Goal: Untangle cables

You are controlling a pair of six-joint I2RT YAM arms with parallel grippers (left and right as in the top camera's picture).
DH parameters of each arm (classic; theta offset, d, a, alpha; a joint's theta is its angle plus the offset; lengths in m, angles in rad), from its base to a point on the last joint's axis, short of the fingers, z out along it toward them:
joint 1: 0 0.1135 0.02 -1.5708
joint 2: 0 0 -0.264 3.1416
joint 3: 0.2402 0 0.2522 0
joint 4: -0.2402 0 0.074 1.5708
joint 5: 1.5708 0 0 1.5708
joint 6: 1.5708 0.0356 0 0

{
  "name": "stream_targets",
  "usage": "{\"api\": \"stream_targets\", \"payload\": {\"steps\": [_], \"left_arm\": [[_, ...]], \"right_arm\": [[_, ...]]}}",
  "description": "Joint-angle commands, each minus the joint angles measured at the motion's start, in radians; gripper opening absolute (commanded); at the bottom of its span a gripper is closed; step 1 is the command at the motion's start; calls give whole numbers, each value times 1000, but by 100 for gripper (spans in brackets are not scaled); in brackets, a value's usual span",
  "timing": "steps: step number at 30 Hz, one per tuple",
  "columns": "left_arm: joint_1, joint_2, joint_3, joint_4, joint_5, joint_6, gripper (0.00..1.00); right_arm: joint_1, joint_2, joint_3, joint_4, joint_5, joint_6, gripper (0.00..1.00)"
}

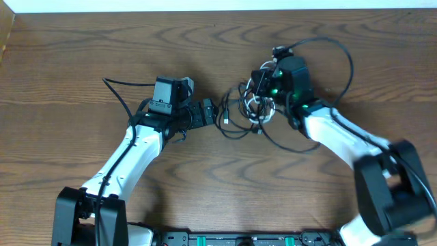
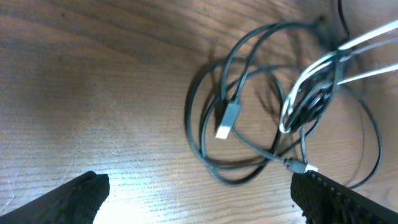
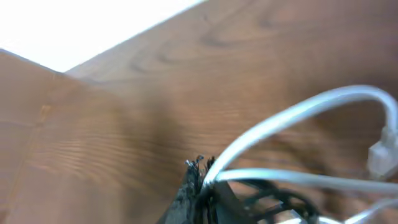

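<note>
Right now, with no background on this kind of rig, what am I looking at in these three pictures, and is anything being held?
These are two white robot arms at a wooden table, each ending in a two-finger gripper. The overhead picture comes from a fixed camera above; the other two come from a camera on each wrist. Between the arms lies a tangle of thin cables, some dark and one white. The left gripper is open and empty, facing dark loops and a USB plug. The right gripper seems pinched on the white cable, which arcs away from its fingertips.
</note>
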Motion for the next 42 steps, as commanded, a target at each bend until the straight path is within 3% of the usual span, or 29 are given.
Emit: {"api": "stream_targets", "payload": {"steps": [1, 9, 17, 42], "left_arm": [[3, -5, 7, -3, -10, -8, 100], [3, -5, 7, -3, -10, -8, 100], [3, -5, 7, -2, -10, -8, 100], [3, -5, 7, -2, -10, -8, 100]], "right_arm": [[-5, -165, 6, -65, -13, -106, 1], [-4, -348, 6, -252, -11, -138, 1], [-2, -379, 6, -397, -15, -138, 1], [-42, -497, 6, -426, -37, -146, 1]]}}
